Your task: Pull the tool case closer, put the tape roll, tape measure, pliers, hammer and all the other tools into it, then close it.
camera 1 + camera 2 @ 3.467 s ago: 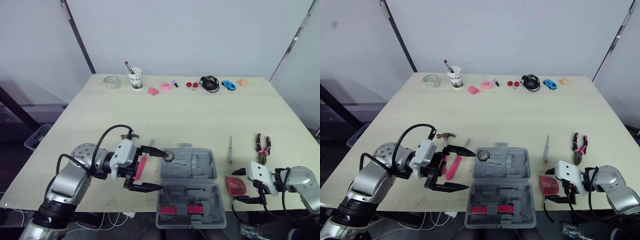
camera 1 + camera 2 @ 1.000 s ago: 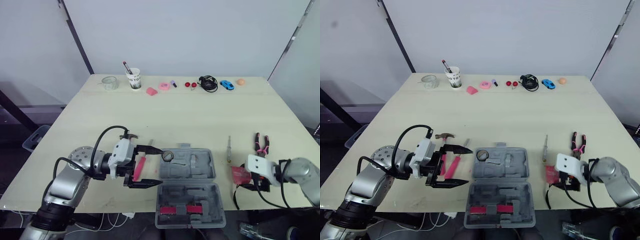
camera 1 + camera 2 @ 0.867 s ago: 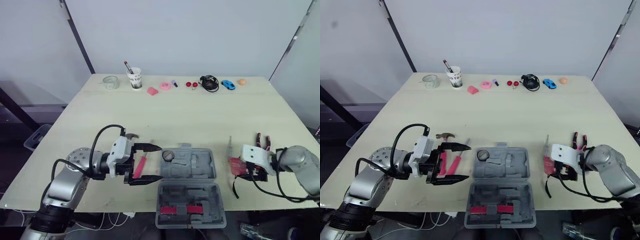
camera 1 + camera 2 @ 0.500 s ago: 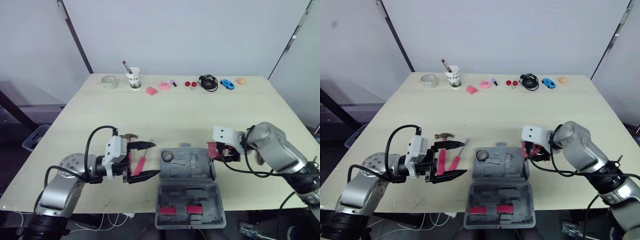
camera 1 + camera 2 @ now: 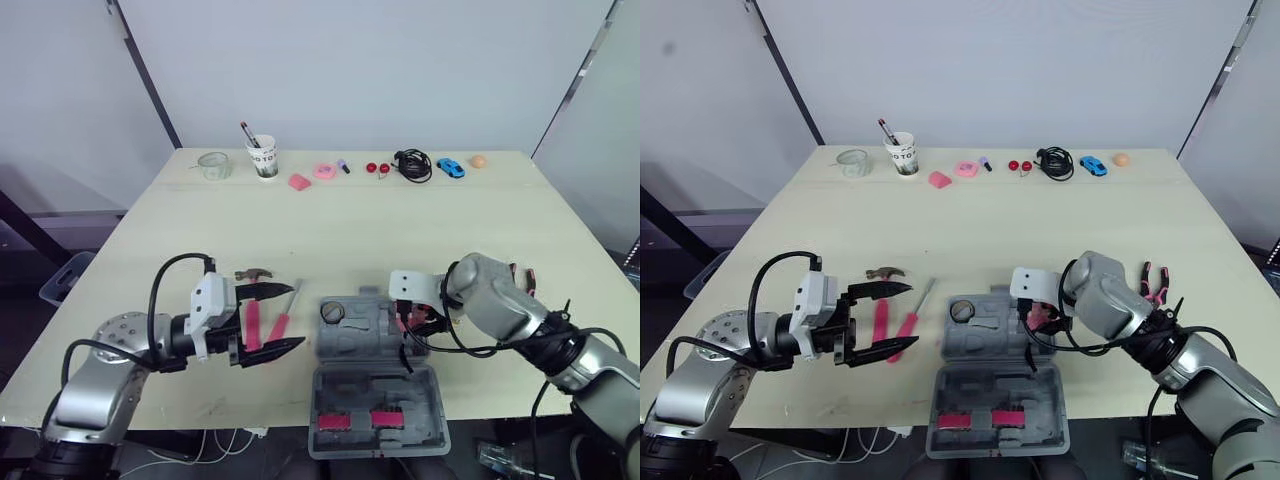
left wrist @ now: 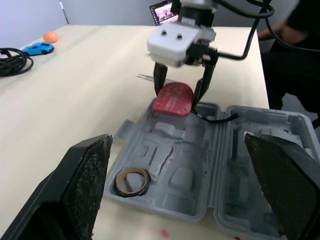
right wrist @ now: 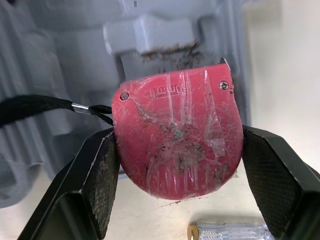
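The grey tool case (image 5: 372, 345) lies open near the table's front edge, with the tape roll (image 5: 333, 312) in its far left pocket. My right gripper (image 5: 408, 320) is shut on the red tape measure (image 7: 177, 150) and holds it just over the case's right rim; its black strap hangs down. My left gripper (image 5: 295, 317) stands open left of the case, with nothing between its fingers. Under it lie the pink-handled hammer (image 5: 251, 322) and a red screwdriver (image 5: 283, 315). The pliers (image 5: 1152, 280) lie on the right, partly behind my right arm.
Along the far edge stand a glass jar (image 5: 213, 165), a paper cup with pens (image 5: 262, 157), pink bits (image 5: 324, 171), a black cable (image 5: 414, 163), a blue toy car (image 5: 451, 166) and an orange ball (image 5: 478, 160). A thin silver tool (image 6: 145, 76) lies right of the case.
My right arm has lifted the tape measure from the table's front right and carried it left to the case's right rim. The left gripper has drawn back a little to the left, still open.
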{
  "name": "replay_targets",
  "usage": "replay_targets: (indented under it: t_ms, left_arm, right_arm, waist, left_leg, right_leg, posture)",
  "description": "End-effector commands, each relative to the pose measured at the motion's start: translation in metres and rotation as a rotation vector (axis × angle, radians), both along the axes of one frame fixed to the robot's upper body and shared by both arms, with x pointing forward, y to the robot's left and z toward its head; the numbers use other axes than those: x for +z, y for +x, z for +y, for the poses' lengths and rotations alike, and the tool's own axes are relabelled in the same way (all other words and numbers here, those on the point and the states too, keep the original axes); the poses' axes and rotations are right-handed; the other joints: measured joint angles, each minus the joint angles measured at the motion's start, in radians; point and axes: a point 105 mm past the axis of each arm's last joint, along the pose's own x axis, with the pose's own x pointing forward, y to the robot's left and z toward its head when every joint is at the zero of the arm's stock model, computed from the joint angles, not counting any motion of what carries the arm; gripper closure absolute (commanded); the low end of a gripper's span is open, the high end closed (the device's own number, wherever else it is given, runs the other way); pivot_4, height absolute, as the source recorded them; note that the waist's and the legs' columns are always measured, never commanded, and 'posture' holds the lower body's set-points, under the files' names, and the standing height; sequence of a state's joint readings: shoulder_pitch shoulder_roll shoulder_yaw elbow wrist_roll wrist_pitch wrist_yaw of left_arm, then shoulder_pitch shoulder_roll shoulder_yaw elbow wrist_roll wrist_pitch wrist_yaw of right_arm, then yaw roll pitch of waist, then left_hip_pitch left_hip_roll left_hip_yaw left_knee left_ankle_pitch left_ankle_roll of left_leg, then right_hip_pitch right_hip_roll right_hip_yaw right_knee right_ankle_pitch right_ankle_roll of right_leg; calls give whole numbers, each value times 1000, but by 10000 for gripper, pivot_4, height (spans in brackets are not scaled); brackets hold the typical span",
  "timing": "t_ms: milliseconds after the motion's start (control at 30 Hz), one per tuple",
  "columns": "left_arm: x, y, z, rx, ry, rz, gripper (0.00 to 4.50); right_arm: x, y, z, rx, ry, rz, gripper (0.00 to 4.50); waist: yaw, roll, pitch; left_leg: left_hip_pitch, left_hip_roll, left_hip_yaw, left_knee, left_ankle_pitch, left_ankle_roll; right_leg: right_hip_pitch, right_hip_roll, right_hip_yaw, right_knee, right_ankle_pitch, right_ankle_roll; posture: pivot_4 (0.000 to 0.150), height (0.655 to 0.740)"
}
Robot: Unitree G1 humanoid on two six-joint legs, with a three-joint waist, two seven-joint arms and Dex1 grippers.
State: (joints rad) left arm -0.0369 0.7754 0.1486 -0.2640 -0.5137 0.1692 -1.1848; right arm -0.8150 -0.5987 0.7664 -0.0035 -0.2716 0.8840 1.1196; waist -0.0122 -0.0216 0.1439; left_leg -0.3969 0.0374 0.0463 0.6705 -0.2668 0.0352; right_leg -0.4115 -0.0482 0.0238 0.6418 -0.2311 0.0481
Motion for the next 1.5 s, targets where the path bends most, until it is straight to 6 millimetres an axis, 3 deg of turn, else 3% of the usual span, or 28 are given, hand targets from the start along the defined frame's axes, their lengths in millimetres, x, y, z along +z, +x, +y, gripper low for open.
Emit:
replay_targets:
  t_ms: [33, 367, 433, 467, 833, 1000, 1300, 1400, 1433, 1500]
  left_arm:
    - [6, -1, 1, -12, 5, -30, 0]
    - [6, 0, 0, -20, 8, -27, 0]
    - [5, -1, 0, -22, 8, -23, 0]
    - [4, -1, 0, -23, 6, -22, 0]
    - [5, -1, -2, -28, 4, -23, 0]
    - [10, 1, -4, -30, -16, -41, 0]
    - [11, 4, -4, -40, -21, -46, 0]
    - [11, 4, -4, -46, -19, -45, 0]
    - [11, 5, -4, -50, -17, -45, 0]
    - [11, 5, -4, -54, -14, -47, 0]
  right_arm:
    - [10, 8, 9, 24, 0, -59, 13979]
    - [8, 10, 19, 18, 20, -65, 13979]
    - [10, 11, 19, 6, 36, -65, 3905]
    - [12, 11, 19, 12, 33, -70, 1631]
    - [39, 1, 1, 42, 79, -96, 730]
    - [56, 3, 0, 3, 354, -126, 730]
    - [61, -3, 2, 50, 801, -193, 730]
    - [43, -7, 5, 45, 832, -176, 9510]
    - [39, -8, 7, 53, 841, -175, 10489]
    - [37, -8, 9, 47, 898, -195, 18285]
  waist:
    - [-1, 0, 0]
    - [-1, 0, 0]
    - [-2, 0, 0]
    - [-1, 0, 0]
    - [0, 1, 1]
    - [1, 0, 0]
    - [-2, 0, 0]
    - [-2, 0, 0]
    - [-1, 0, 0]
    - [-1, -1, 0]
  left_leg:
    - [0, 0, 0, 0, 0, 0]
    - [0, 0, 0, 0, 0, 0]
    - [0, 0, 0, 0, 0, 0]
    - [0, 0, 0, 0, 0, 0]
    - [0, 0, -1, 0, 0, 0]
    - [0, 0, -1, 0, 0, 0]
    - [0, 0, 0, -1, 0, 0]
    - [0, 0, 0, -1, 0, 0]
    - [0, 0, 0, -1, 0, 0]
    - [0, 0, 0, -1, 0, 0]
  right_leg:
    - [0, 0, 0, 0, 0, 0]
    - [0, 0, 0, 0, 0, 0]
    - [-1, 0, 0, 0, 0, 0]
    - [-1, 0, 0, 0, 0, 0]
    - [-1, 0, 0, 0, 0, 0]
    - [-1, 0, -1, 0, 0, 0]
    - [0, 0, 0, 0, 1, 2]
    - [0, 0, 0, 0, 1, 2]
    - [0, 0, 0, 0, 1, 2]
    - [0, 0, 0, 0, 1, 2]
  posture:
    - [1500, 7400]
    - [1500, 7400]
    - [1500, 7400]
    - [1500, 7400]
    - [1500, 7400]
    - [1500, 7400]
    - [1500, 7400]
    - [1500, 7400]
    - [1500, 7400]
    - [1500, 7400]
